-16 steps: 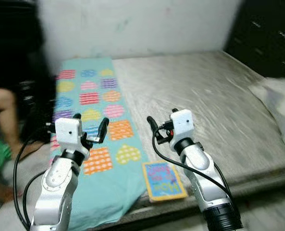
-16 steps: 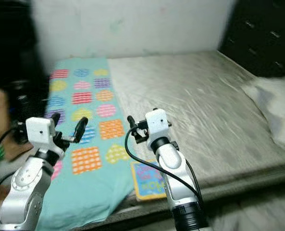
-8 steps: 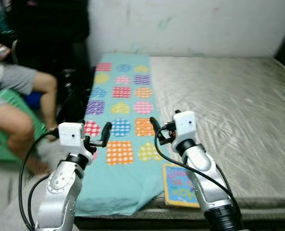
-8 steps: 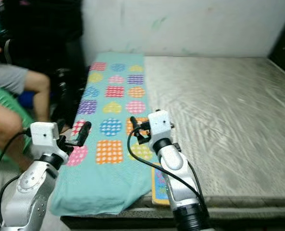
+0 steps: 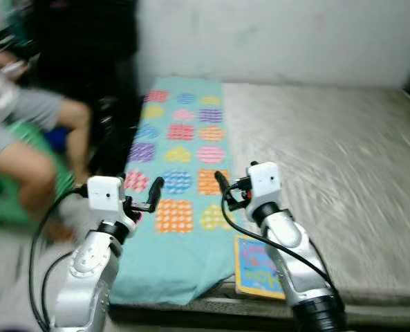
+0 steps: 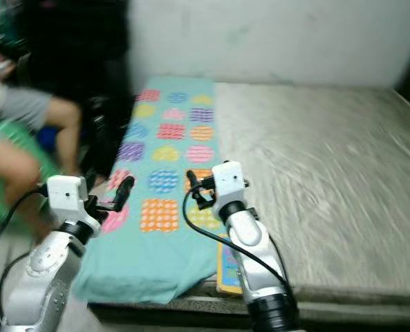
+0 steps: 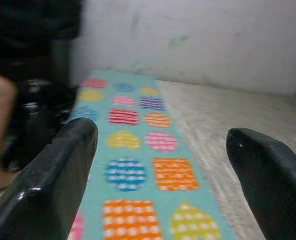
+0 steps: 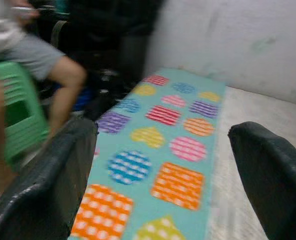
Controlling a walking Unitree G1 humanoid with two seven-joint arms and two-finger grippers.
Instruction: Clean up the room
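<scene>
A teal blanket (image 5: 180, 138) printed with colourful hearts and squares lies along the left side of a bare grey mattress (image 5: 343, 159), its near end hanging over the edge. A colourful children's book (image 5: 258, 268) lies on the mattress edge beside the blanket, under my right arm. My left gripper (image 5: 142, 194) hovers open over the blanket's near left corner; the wrist view shows its fingers (image 7: 53, 175) wide apart and empty. My right gripper (image 5: 227, 188) is held open above the blanket's near right part, its fingers (image 8: 48, 175) spread with nothing between them.
A person (image 5: 32, 131) sits on a green stool (image 5: 11, 187) at the left, legs close to the bed. Dark objects (image 5: 111, 131) stand between the person and the bed. A white wall (image 5: 281, 41) runs behind the mattress.
The camera has swung left over the second, bringing the person into view and losing the pillow on the right. Both arms keep the same raised, open pose.
</scene>
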